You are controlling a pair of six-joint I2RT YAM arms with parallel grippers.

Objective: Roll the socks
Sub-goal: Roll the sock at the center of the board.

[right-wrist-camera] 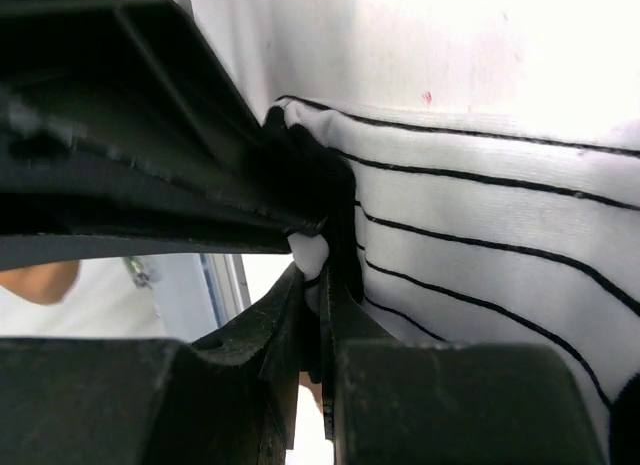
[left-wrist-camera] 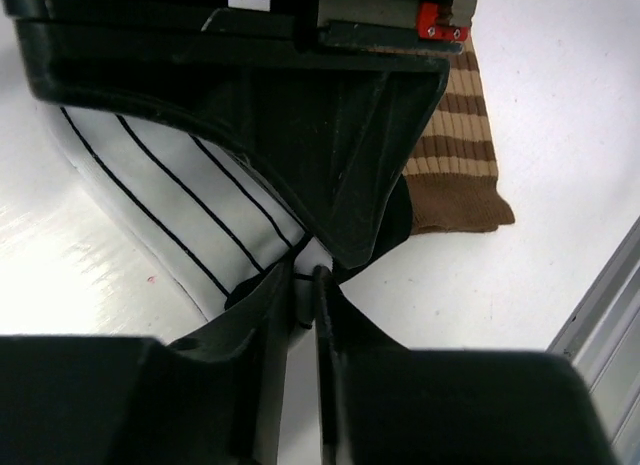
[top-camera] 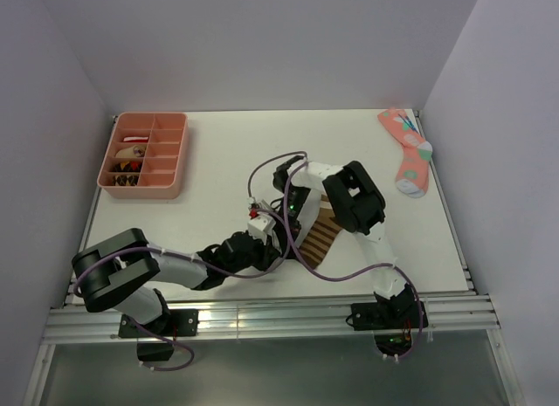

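The white sock with thin black stripes [left-wrist-camera: 170, 205] lies on the table, and both grippers pinch it at one black-trimmed end. My left gripper [left-wrist-camera: 305, 285] is shut on a fold of its fabric. My right gripper [right-wrist-camera: 322, 270] is shut on the same sock [right-wrist-camera: 480, 225], close against the left one. In the top view the two grippers meet at the table's middle, the left [top-camera: 272, 242] and the right [top-camera: 286, 216], and they hide the white sock. The brown-and-tan striped sock [top-camera: 319, 237] lies flat beside them under the right arm. It also shows in the left wrist view [left-wrist-camera: 455, 155].
A pink sock with coloured dots [top-camera: 407, 153] lies at the back right corner. A pink compartment tray [top-camera: 166, 153] with small items stands at the back left. The table's metal front rail [left-wrist-camera: 600, 325] runs close to the grippers.
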